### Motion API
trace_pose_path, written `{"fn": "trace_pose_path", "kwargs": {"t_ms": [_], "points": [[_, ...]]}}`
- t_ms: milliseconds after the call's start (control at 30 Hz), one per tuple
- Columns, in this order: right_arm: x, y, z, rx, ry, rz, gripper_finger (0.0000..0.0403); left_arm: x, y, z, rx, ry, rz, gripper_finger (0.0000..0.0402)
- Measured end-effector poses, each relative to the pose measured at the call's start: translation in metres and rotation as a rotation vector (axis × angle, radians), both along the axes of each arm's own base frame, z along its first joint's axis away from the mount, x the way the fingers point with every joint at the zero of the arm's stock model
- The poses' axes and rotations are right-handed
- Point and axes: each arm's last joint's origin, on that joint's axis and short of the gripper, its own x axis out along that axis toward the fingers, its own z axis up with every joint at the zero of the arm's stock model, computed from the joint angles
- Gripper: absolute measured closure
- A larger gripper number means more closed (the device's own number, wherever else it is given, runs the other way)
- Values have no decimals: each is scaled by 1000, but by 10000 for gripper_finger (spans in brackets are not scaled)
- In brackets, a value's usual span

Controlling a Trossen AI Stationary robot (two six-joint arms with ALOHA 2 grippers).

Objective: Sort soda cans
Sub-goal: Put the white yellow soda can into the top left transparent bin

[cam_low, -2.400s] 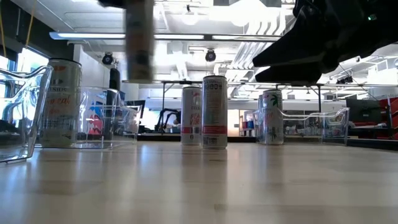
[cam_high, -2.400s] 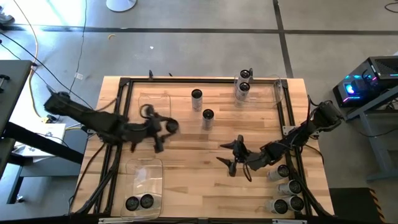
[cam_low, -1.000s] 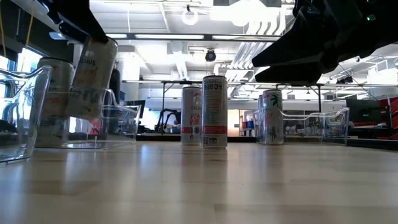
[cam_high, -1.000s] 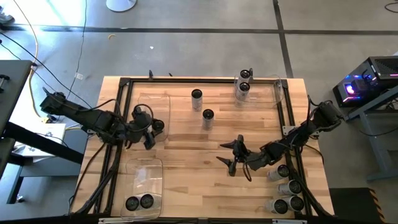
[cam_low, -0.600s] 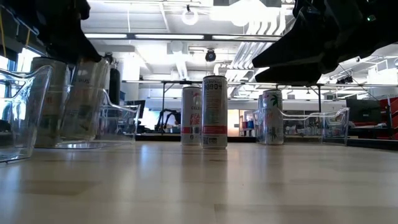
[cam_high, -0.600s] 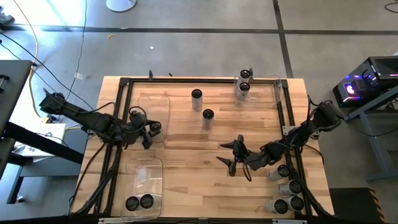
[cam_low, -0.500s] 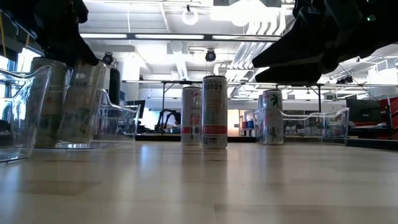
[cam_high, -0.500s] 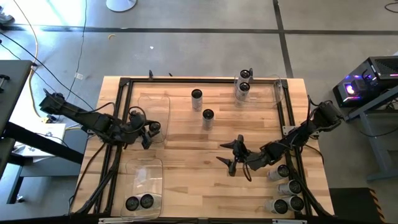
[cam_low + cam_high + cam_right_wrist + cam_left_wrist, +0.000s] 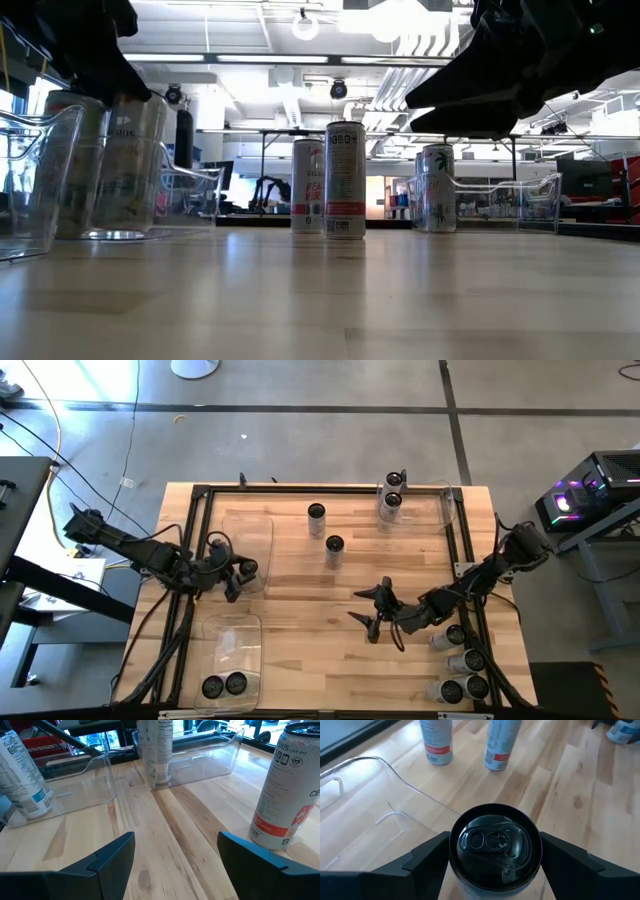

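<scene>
My left gripper (image 9: 238,573) is opening around a dark-topped soda can (image 9: 494,845), inside the clear bin (image 9: 262,525) at the table's far left. In the low view that can (image 9: 125,165) is upright behind the bin's wall. My right gripper (image 9: 375,612) hangs open above bare wood at centre right, touching nothing. In the right wrist view its fingers (image 9: 112,857) stand wide apart. Two cans (image 9: 316,513) (image 9: 334,545) stand upright on the table's middle. My left gripper is letting go of the can between its two fingers, on opposite sides of the upper wall (image 9: 454,870) just below the rim. The fingers (image 9: 427,860) come slanting down from above and the table's left. The can stands upright, its base down at the bin's floor (image 9: 115,235).
Two cans (image 9: 391,491) stand in the far right bin (image 9: 450,505), and two (image 9: 224,685) in the near left bin (image 9: 230,640). Several cans (image 9: 462,665) crowd the near right edge beside my right arm. Bare wood lies between the two grippers.
My left gripper has carried the can a little toward the table's left edge and down into the far left bin. The can was tilted above the bin's floor and now stands upright and lower. My right arm has kept still.
</scene>
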Motion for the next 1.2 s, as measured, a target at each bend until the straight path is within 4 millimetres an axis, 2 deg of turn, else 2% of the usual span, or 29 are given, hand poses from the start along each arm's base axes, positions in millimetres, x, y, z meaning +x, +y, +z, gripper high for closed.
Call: {"fn": "trace_pose_path", "kwargs": {"t_ms": [933,1200], "points": [[0,0,0,0,1,1,124,-7,-1,3,-127,5,-83,121],[0,0,0,0,0,1,124,-8,-1,1,-178,6,-54,121]]}}
